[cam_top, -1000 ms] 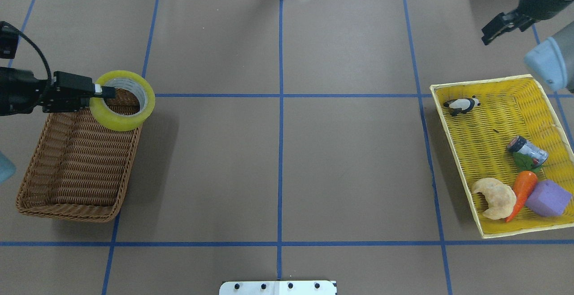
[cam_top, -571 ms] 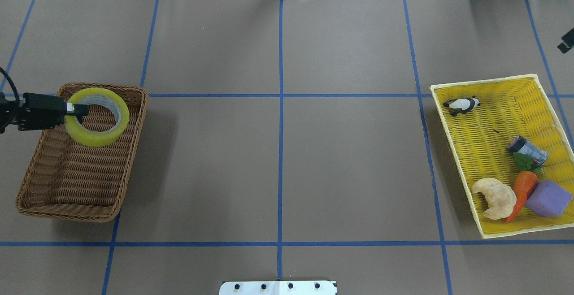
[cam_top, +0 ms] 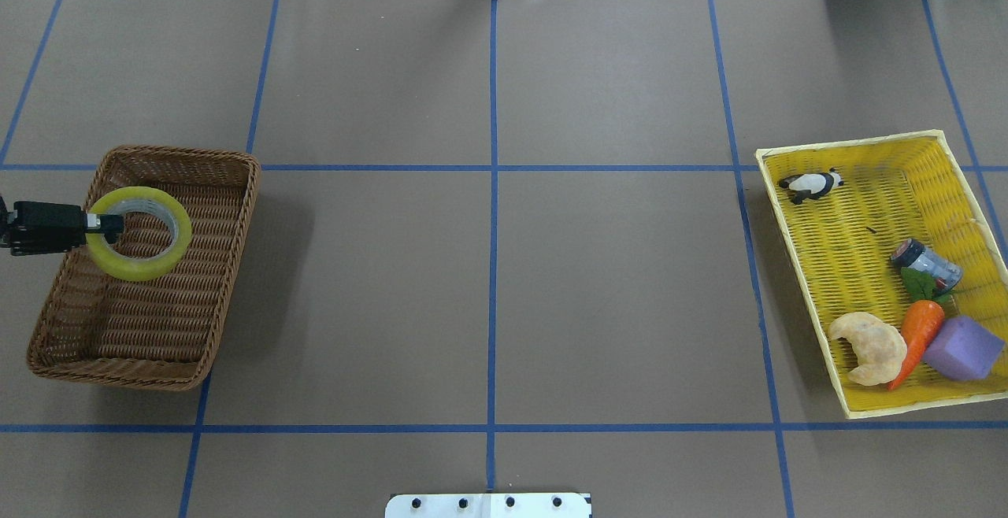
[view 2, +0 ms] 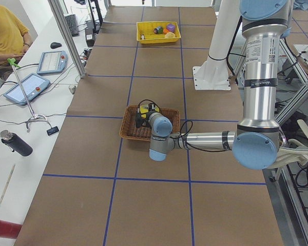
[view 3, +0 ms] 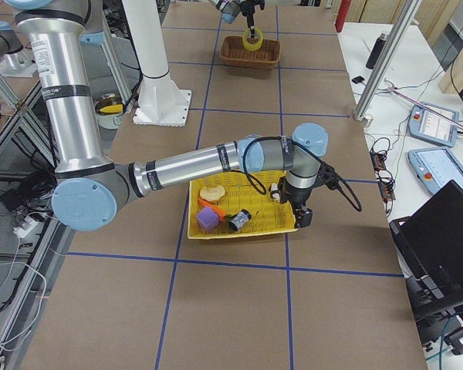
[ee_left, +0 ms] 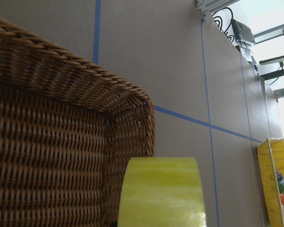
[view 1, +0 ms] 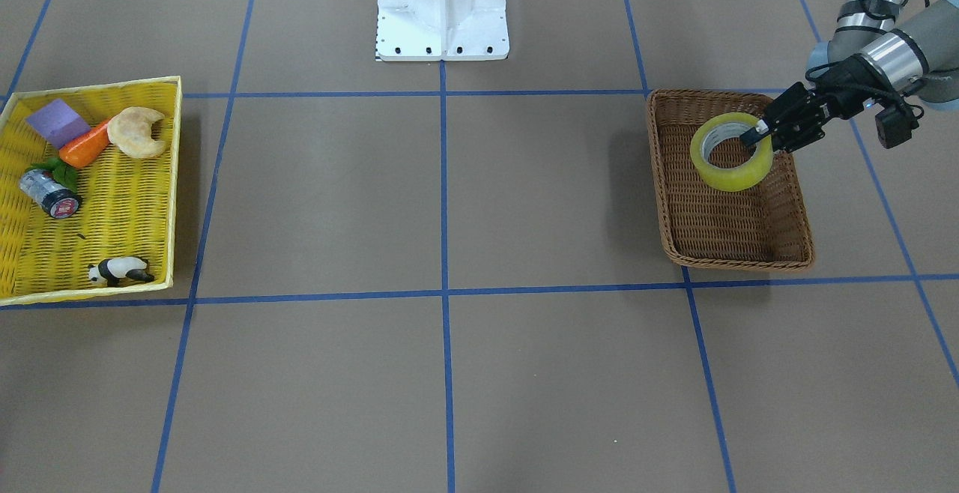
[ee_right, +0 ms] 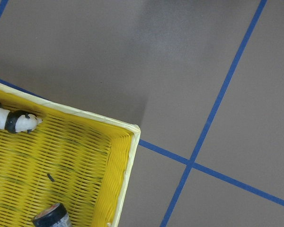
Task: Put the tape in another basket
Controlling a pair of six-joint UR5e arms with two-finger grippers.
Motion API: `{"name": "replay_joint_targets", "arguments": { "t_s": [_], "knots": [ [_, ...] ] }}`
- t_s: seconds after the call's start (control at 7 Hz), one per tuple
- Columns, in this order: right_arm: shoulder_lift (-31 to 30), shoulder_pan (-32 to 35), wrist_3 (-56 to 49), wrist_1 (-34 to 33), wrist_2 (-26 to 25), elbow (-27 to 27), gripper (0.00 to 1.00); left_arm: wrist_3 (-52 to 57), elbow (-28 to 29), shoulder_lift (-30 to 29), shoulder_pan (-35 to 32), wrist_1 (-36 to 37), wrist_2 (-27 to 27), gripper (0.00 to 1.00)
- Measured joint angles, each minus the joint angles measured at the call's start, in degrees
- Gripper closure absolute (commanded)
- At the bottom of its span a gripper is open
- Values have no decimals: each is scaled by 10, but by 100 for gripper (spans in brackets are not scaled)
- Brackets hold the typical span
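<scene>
The yellow-green tape (cam_top: 142, 270) hangs tilted over the far half of the brown wicker basket (cam_top: 126, 321), within its rim. My left gripper (cam_top: 98, 223) is shut on the roll's wall, one finger inside the core. The front view shows the same grip: gripper (view 1: 757, 132), tape (view 1: 730, 180), basket (view 1: 730, 262). In the left wrist view the tape (ee_left: 163, 194) fills the bottom, with the basket (ee_left: 61, 156) wall behind it. My right gripper is outside the overhead view. Its wrist (view 3: 297, 196) hovers at the yellow tray's corner, and I cannot tell if it is open or shut.
The yellow woven tray (cam_top: 850, 227) at the right holds a toy panda (cam_top: 811, 183), a small dark cylinder (cam_top: 925, 262), a carrot, a croissant and a purple block. The right wrist view shows the tray's corner (ee_right: 128, 142). A white robot base (view 1: 442, 6) stands mid-table.
My left gripper carried the tape left and nearer the robot, from over the basket's far corner to inside its rim, and lower. The right arm left the overhead view.
</scene>
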Motion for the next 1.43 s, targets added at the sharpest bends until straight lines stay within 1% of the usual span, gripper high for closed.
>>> {"name": "replay_joint_targets", "arguments": {
  "t_s": [0.14, 0.29, 0.43, 0.57, 1.14, 1.29, 1.43],
  "knots": [
    [-1, 0, 0, 0, -1, 0, 0, 9, 20, -4, 1, -8, 2, 72],
    [-1, 0, 0, 0, -2, -1, 0, 27, 42, -7, 2, -13, 3, 56],
    [-1, 0, 0, 0, -2, -1, 0, 42, 57, -10, 3, -15, 2, 10],
    [-1, 0, 0, 0, -3, -2, 0, 48, 63, -10, 3, -16, 0, 2],
    [0, 0, 4, 0, -3, 0, 0, 65, 65, -7, -9, -15, -1, 2],
    [0, 0, 5, 0, -3, 1, 0, 72, 63, -8, -29, -12, -11, 2],
    [0, 0, 6, 0, -3, 1, 0, 74, 62, -9, -65, -7, -41, 2]
  ]
}}
